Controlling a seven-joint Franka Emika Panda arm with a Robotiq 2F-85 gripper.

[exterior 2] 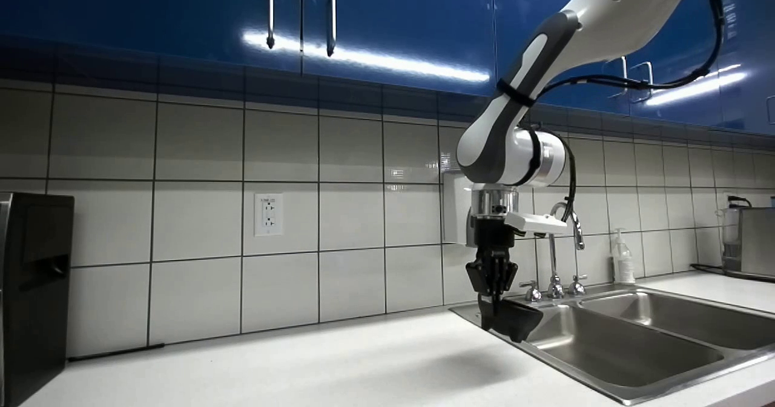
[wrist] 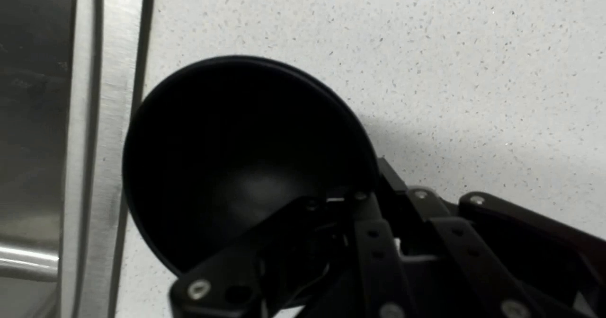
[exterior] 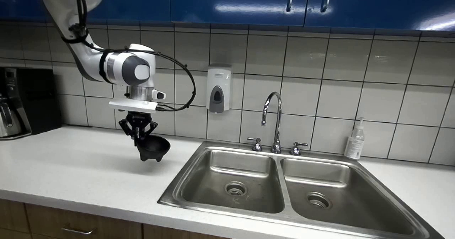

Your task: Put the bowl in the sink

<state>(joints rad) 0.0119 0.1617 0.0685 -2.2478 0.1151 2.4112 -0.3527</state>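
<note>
The small black bowl (exterior: 155, 147) hangs above the white counter, beside the sink's near edge and outside the basins; it also shows in an exterior view (exterior 2: 517, 320). My gripper (exterior: 138, 141) points down, shut on the bowl's rim; it also shows in an exterior view (exterior 2: 493, 307). In the wrist view the bowl (wrist: 236, 143) opens toward the camera, and the fingers (wrist: 378, 181) pinch its lower right rim. The steel double-basin sink (exterior: 289, 212) has a drain in each basin. Its rim (wrist: 113, 95) runs along the left of the wrist view.
A chrome gooseneck tap (exterior: 277, 125) with two handles stands behind the sink. A soap bottle (exterior: 355, 143) stands at the back right corner. A wall dispenser (exterior: 219, 88) hangs above the counter. A black coffee maker (exterior: 37, 100) stands at the far left. Blue cabinets (exterior: 234, 0) hang overhead.
</note>
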